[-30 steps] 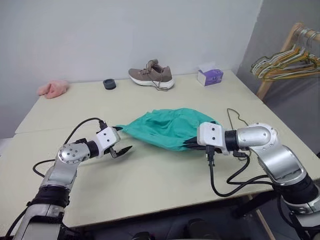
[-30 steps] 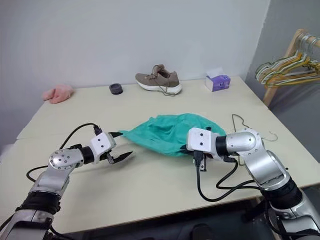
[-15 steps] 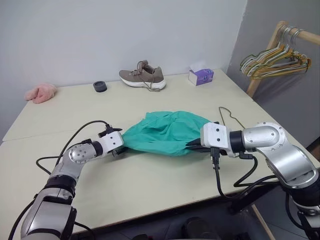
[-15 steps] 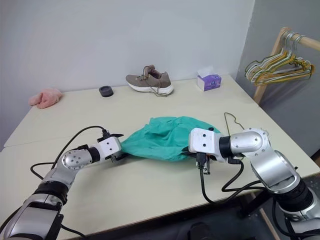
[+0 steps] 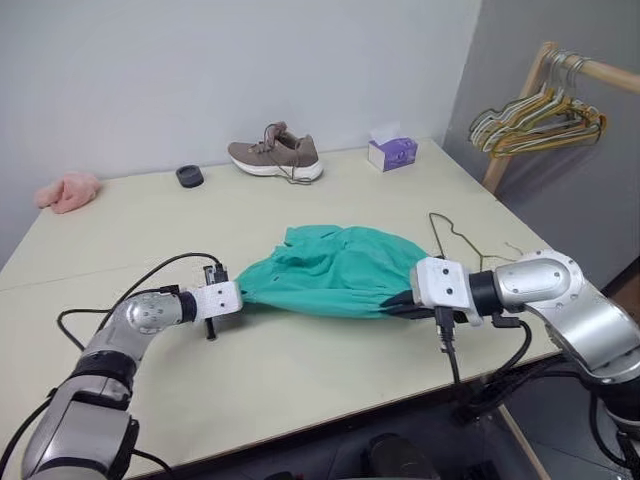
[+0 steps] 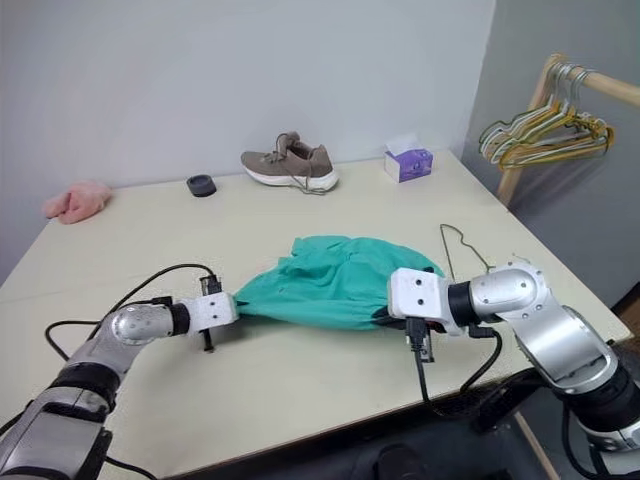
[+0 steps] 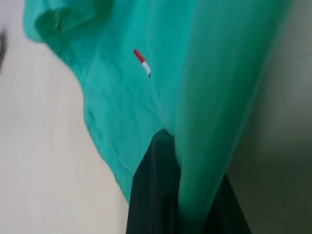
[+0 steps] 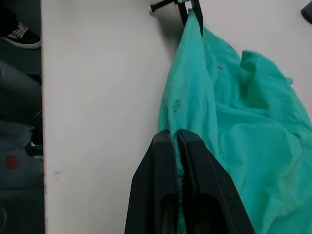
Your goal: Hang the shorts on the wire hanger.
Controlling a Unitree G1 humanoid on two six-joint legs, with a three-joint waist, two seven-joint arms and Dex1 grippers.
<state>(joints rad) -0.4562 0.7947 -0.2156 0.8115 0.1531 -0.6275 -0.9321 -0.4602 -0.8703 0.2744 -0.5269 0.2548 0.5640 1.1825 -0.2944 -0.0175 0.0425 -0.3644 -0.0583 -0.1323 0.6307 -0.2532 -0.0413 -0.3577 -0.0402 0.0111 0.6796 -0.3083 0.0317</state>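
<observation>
So the left gripper (image 5: 238, 297) has its two black fingers pinched tight on the left corner of the teal-green fabric shorts (image 5: 335, 272), and the right gripper (image 5: 405, 301) is doing the same at the right end, fingers clamped together with a fold of the cloth between them, which the right wrist view shows pretty clearly. Between the two grips the shorts sag in a rumpled heap over the middle of the pale cream tabletop (image 5: 300, 370), with the near edge pulled fairly straight. In the left wrist view you can spot a little red-and-white tip (image 7: 142, 62) lying on the fabric, can't tell for sure what it belongs to. The thin dark wire hanger (image 5: 447, 233) lies flat on the table just past the right end of the shorts, its hook end pointing to the right, partly hidden behind the right arm. Further out along the far edge of the table there's a brown lace-up sneaker (image 5: 274, 158), a small round black cap-like thing (image 5: 189, 176) to its left, a fluffy pink cloth (image 5: 66, 192) way over at the far left, and a purple tissue box (image 5: 391, 152) at the far right. Plain light grey wall (image 5: 250, 70) behind it all, and off to the right a wooden clothes rack (image 5: 530, 95) holding a bunch of pastel hangers (image 5: 530, 125).
</observation>
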